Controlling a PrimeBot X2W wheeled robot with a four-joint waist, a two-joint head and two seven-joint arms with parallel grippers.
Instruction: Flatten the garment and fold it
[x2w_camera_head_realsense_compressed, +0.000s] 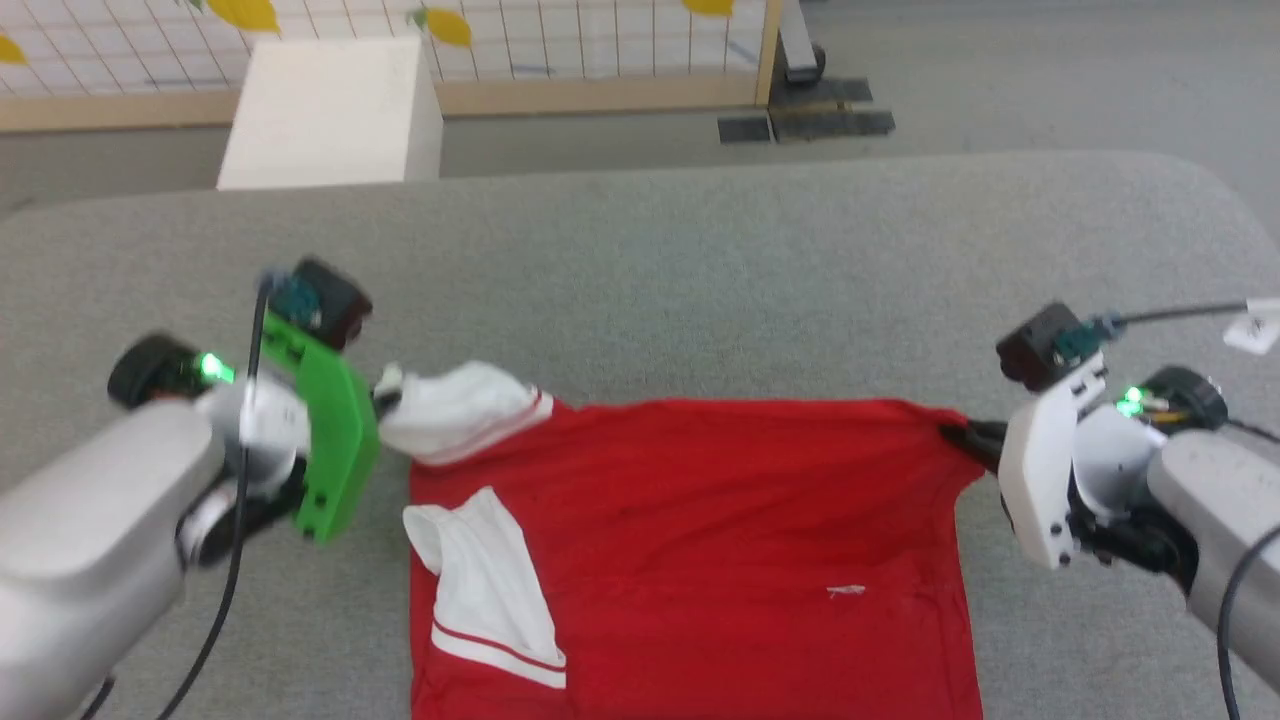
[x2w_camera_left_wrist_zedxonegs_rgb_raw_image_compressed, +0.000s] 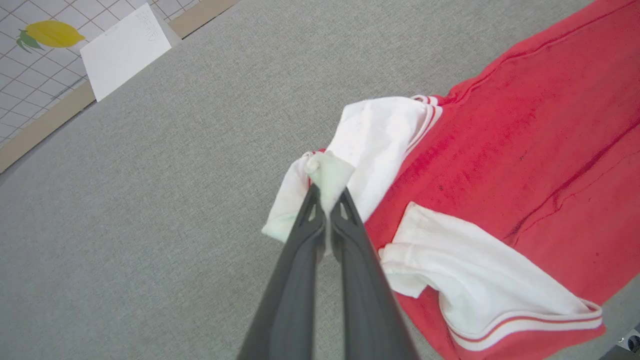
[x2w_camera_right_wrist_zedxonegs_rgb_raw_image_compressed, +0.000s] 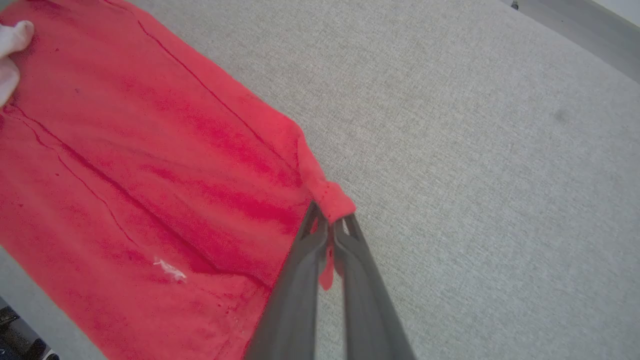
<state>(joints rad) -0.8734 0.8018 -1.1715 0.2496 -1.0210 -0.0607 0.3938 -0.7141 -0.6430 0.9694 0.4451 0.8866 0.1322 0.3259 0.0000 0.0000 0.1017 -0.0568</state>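
The red T-shirt (x2w_camera_head_realsense_compressed: 700, 520) lies on the grey tabletop (x2w_camera_head_realsense_compressed: 640, 260), right between your two tools. Your left tool (x2w_camera_left_wrist_zedxonegs_rgb_raw_image_compressed: 327, 200) is pinched tight on its white sleeve (x2w_camera_head_realsense_compressed: 460, 405). Your right tool (x2w_camera_right_wrist_zedxonegs_rgb_raw_image_compressed: 329, 225) is pinched tight on a red corner. The far edge runs straight from one to the other.

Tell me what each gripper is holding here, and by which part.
Both hold the garment: the left gripper is shut on the bunched end of a white sleeve, the right gripper on a red corner.

head: high, forward-down | wrists: low, close, oblique | shared: garment (x2w_camera_head_realsense_compressed: 700, 520)
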